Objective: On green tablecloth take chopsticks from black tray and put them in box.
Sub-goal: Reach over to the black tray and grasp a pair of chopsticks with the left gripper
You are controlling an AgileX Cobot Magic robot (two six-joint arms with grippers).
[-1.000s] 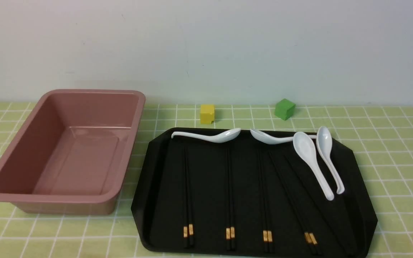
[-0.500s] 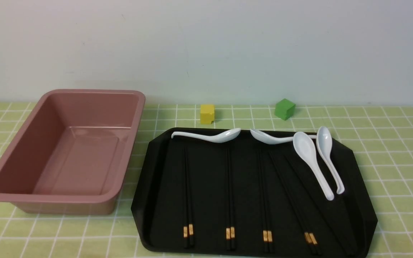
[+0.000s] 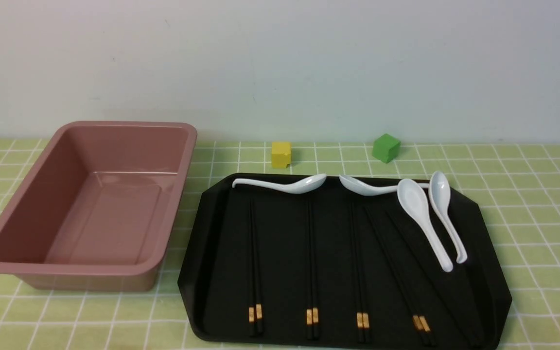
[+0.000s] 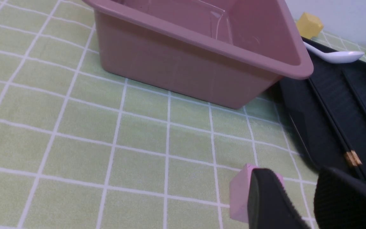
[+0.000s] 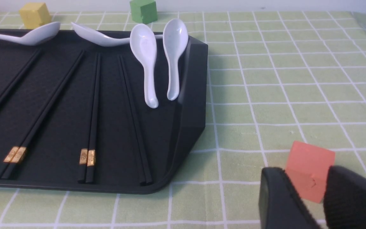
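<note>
Chopsticks (image 3: 358,272) lie clear of each open, empty pincer (image 4: 297,178) (image 5: 310,175).

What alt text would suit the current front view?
Pairs of black chopsticks lie in a black tray with four white spoons, right of an empty pink box on green checked cloth. Yellow and green cubes sit behind the tray.

And here's the black tray (image 3: 328,262), glossy, cut-cornered, flat on the green tablecloth (image 3: 542,204), pale with white checks! Across it, the chopsticks (image 3: 311,272), slim, black, mostly gold-banded at their near ends, some slanting. Left of the tray sits the box (image 3: 110,218), deep, dusty-pink, upright, open-topped.
</note>
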